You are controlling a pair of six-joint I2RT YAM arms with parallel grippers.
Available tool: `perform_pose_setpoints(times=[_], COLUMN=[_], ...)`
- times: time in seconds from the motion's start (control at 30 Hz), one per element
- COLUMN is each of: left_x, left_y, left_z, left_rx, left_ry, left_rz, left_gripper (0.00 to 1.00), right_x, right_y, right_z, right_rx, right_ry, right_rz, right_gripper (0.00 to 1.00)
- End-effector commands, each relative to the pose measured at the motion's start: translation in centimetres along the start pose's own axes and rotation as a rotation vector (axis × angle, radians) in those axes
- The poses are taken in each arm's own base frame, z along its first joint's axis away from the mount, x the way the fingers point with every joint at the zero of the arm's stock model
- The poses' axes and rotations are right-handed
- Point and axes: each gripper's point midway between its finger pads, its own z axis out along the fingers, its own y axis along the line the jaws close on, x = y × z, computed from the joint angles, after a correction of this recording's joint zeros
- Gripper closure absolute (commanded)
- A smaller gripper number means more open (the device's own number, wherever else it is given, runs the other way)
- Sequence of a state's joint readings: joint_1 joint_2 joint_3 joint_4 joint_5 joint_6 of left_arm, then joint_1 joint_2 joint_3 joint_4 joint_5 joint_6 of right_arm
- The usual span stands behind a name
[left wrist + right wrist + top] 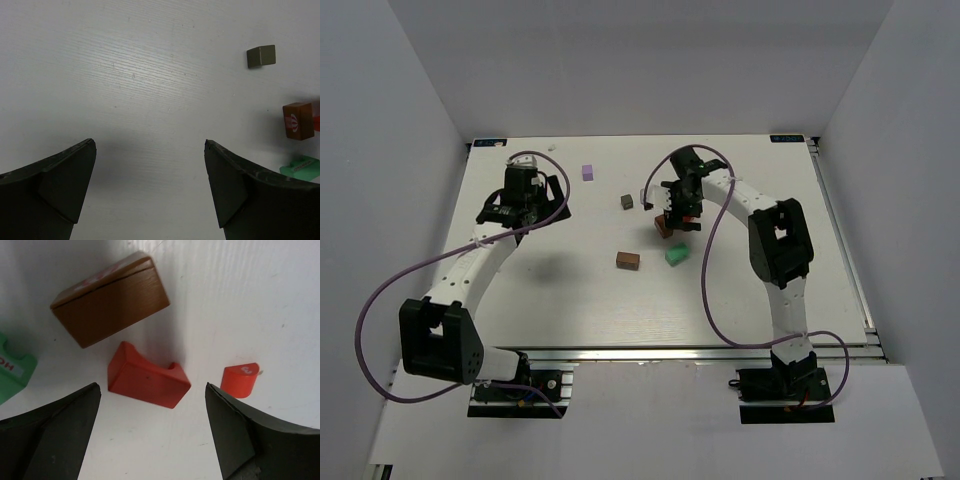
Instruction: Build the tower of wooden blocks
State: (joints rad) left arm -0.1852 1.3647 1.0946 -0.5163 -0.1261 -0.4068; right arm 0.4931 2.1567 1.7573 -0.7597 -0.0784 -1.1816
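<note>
Between the spread, released fingers of the right hand [151, 390] lies a red notched block [148, 377], not gripped. A small red rounded piece [240, 380] sits near one fingertip, apart from the block, and a brown bar [110, 300] lies just beyond. A green block [12, 367] pokes in at the frame's left edge. Well to the left, the left hand [149, 145] hangs released, only bare desk [150, 75] between its tips. A dark grey cube [261, 56] lies off to one side. A lilac cube [587, 172] lies alone toward the far edge, open desk all around it.
</note>
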Motion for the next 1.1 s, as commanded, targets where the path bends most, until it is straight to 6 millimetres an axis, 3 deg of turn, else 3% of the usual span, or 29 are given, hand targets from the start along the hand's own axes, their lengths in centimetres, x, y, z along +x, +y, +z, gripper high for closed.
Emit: perform_pose_setpoints(times=[0.0,0.33,0.5,0.8,1.07], left_x=[-1.2,-0.9,-0.8,-0.6,-0.7], left_y=[-0.9,-0.7,-0.7,-0.8,-0.7], left_z=[-0.3,0.1,0.1,0.3,0.6], left_rx=[0.034,0.025,0.025,0.032,0.021], left_ry=[-0.020,-0.005,-0.002,0.006,0.008], left_rz=[0.012,0.018,0.017,0.020,0.024], left_gripper=[0.02,0.02,0.02,0.02,0.02], right_x=[-1.7,-1.3,-1.2,0.3,0.4], right_y=[-1.4,-0.4,-0.3,0.0,-1.3], right_z=[-0.3,0.4,0.6,0.8,1.6], right_rx=[0.004,-0.037,-0.035,-0.044,-0.021], right_ry=[-0.060,-0.058,-0.058,-0.022,-0.049], right_rz=[-0.074,-0.061,-0.038,-0.029,-0.021], right_gripper=[0.11,0.15,0.33,0.25,0.29])
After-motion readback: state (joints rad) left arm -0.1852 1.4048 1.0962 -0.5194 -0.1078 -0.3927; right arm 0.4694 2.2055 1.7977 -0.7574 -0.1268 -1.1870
